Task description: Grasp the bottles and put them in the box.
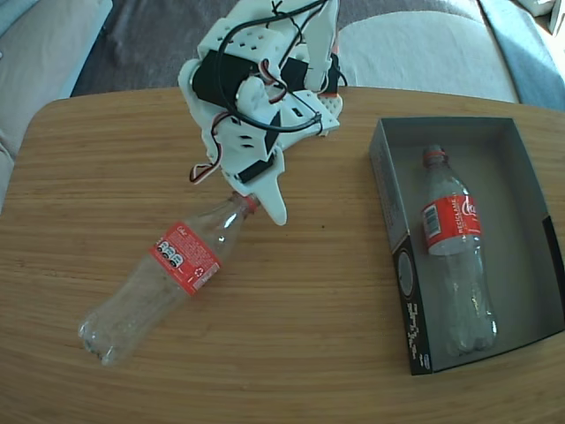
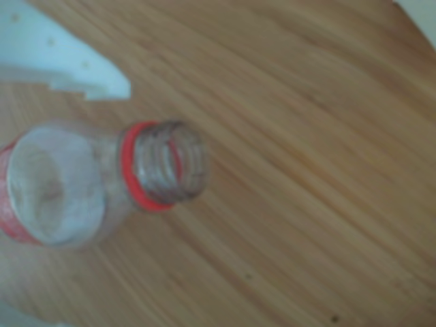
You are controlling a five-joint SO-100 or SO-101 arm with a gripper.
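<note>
One clear bottle (image 1: 168, 274) with a red label lies diagonally on the wooden table (image 1: 309, 309), its open neck (image 2: 167, 167) pointing up-right in the fixed view. My white gripper (image 1: 256, 203) hangs over that neck, open, with one finger (image 2: 75, 68) on one side of the shoulder and a sliver of the other at the wrist view's lower left corner. Neither finger is touching the plastic. A second bottle (image 1: 455, 256) lies lengthwise inside the box (image 1: 388, 203) at the right, with its neck toward the far end.
The box has bare grey floor (image 1: 521, 230) to the right of the bottle in it. Beyond the table's rounded far edge is a sofa with grey and pale cushions (image 1: 424, 44). The arm's body (image 1: 256, 88) stands at the table's far middle.
</note>
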